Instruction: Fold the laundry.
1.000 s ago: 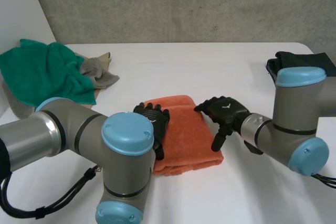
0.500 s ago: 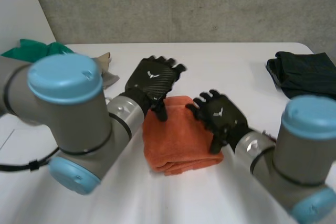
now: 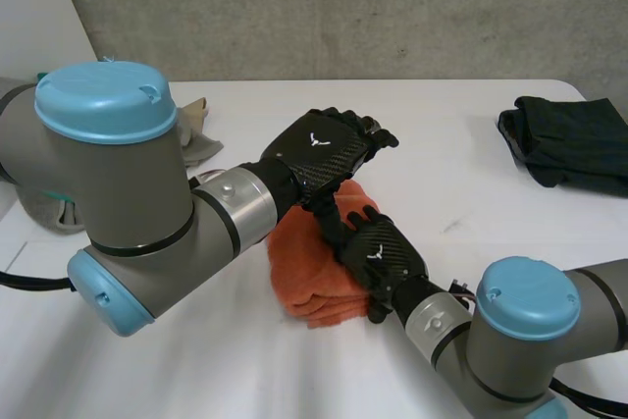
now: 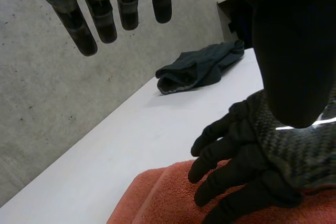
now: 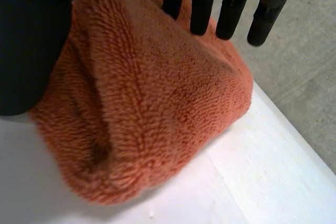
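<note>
Your left hand (image 3: 324, 149) has lifted clear, fingers straight — the right hand (image 3: 381, 254), fingers relaxed, now presses the orange towel (image 3: 304, 282); the fold seems done.

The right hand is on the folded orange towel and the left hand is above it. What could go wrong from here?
The left hand hangs open close above the right hand; they could collide. The right hand presses the orange towel, which bunches at its thumb; sliding could spoil the fold.
</note>
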`<move>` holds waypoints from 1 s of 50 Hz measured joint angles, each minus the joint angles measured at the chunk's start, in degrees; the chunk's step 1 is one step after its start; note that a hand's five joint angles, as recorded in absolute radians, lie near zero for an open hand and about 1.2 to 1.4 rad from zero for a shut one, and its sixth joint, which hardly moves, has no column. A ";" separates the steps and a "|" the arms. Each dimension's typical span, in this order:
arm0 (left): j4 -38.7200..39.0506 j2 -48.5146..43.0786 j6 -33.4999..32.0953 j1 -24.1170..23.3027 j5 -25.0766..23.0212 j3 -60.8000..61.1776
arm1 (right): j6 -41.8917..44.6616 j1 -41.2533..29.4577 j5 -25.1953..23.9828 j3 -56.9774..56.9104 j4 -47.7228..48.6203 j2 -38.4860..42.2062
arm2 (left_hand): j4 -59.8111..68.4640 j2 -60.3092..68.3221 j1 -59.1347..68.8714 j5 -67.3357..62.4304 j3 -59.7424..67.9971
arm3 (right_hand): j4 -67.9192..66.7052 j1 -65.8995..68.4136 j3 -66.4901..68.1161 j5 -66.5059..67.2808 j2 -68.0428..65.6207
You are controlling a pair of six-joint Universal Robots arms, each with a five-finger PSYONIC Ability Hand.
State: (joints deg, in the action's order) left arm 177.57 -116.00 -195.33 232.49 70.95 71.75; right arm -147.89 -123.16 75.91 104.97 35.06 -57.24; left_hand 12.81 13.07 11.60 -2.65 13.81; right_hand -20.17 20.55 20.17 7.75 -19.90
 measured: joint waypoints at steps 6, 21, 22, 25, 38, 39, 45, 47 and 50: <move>0.09 0.04 0.03 0.05 0.02 0.07 | 0.31 0.09 -0.01 -1.13 1.22 1.09 | 0.00 0.00 0.00 0.00 0.00 | -1.92 2.25 1.79 0.00 -1.14; 0.13 0.55 0.19 0.16 -0.01 -0.03 | 0.32 0.05 -0.24 -4.44 1.57 2.51 | 0.00 0.00 0.07 0.00 0.00 | -5.67 5.76 5.49 6.20 -5.20; 0.13 0.59 0.20 0.16 -0.01 -0.03 | 0.31 0.05 -0.25 -4.63 1.57 2.61 | 0.00 0.00 0.07 0.00 0.00 | -7.32 7.72 7.79 7.91 -7.64; 0.12 0.67 0.23 0.16 -0.01 -0.05 | 0.26 0.06 -0.28 -5.57 1.62 3.26 | 0.00 0.00 0.07 0.00 0.00 | -23.51 21.76 23.63 23.99 -24.31; 0.15 1.32 0.21 1.16 0.00 -0.52 | -1.02 0.66 0.07 -11.65 4.57 4.22 | 0.00 0.00 0.07 0.00 0.00 | -48.32 35.52 44.28 43.70 -44.55; 0.17 1.43 0.20 1.36 0.01 -0.68 | -1.46 0.72 0.18 -12.53 4.83 4.05 | 0.00 0.00 0.07 0.00 0.00 | -48.34 35.52 44.28 43.70 -44.55; 0.22 1.97 0.23 2.20 0.06 -1.77 | -4.72 2.97 0.58 -17.62 5.39 3.06 | 0.00 0.00 0.09 0.00 0.00 | -48.36 35.52 44.28 43.70 -44.55; 0.23 2.28 0.27 2.58 0.16 -2.55 | -7.19 6.24 0.76 -21.20 5.48 2.49 | 0.00 0.00 0.08 0.00 0.00 | -48.36 35.52 44.28 43.70 -44.55; 0.24 2.46 0.29 2.74 0.27 -3.25 | -9.83 10.25 0.84 -25.07 5.60 2.16 | 0.00 0.00 0.08 0.00 0.00 | -48.42 35.52 44.59 43.72 -44.55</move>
State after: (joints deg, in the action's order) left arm 177.81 -113.53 -195.04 235.23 71.22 68.49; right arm -157.72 -112.91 76.75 79.91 40.66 -55.09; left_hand 12.81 13.07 11.69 -2.65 13.81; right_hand -68.59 56.07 64.77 51.47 -64.46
